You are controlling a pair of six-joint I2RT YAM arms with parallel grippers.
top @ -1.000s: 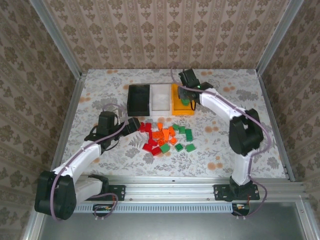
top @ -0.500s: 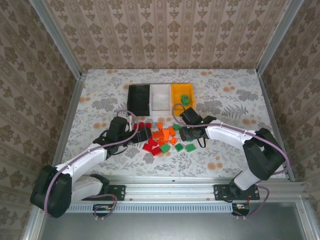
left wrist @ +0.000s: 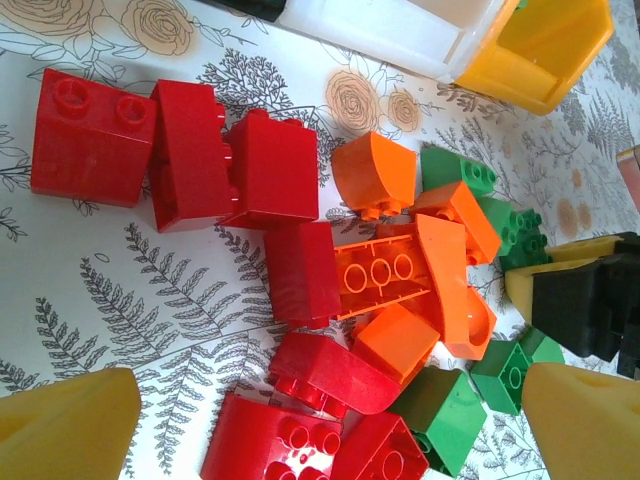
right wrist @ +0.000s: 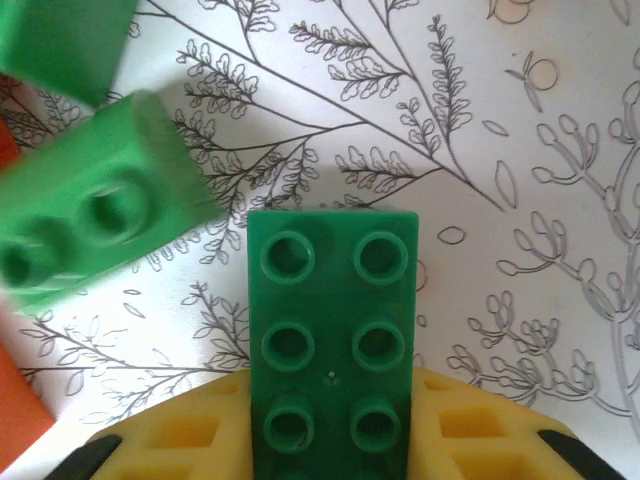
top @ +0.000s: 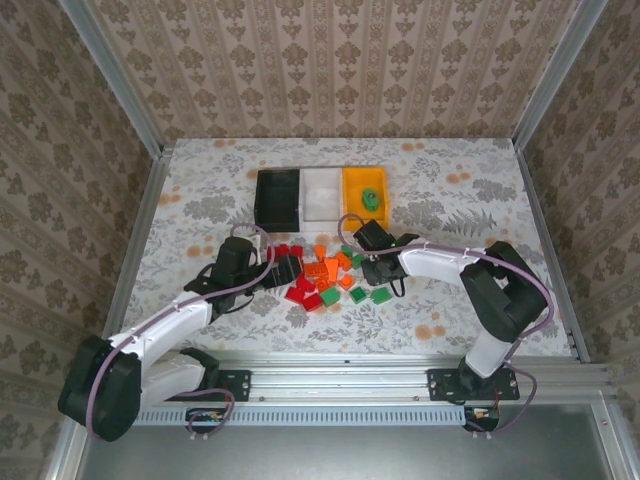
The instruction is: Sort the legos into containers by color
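Note:
The legos (top: 325,277) lie in a loose pile of red, orange and green on the table in front of the containers. My right gripper (top: 373,266) is down at the pile's right side, shut on a green lego (right wrist: 332,340) with its yellow fingers (right wrist: 180,440) on either side. My left gripper (top: 287,269) stands open at the pile's left side, over red legos (left wrist: 320,375), fingertips (left wrist: 70,430) wide apart. The black bin (top: 260,200), white bin (top: 322,207) and orange-yellow bin (top: 351,207) stand in a row behind. One green lego (top: 371,198) lies in the orange-yellow bin.
Two more green legos (right wrist: 95,225) lie just left of the held one. Metal rails and wallpapered walls close in the table on three sides. Bare flowered tabletop (top: 480,210) stretches right of the bins and along the front.
My right arm swung from above the orange-yellow bin, leaving a green lego there, down to the pile and shut on another green lego. The left gripper moved right to the red legos.

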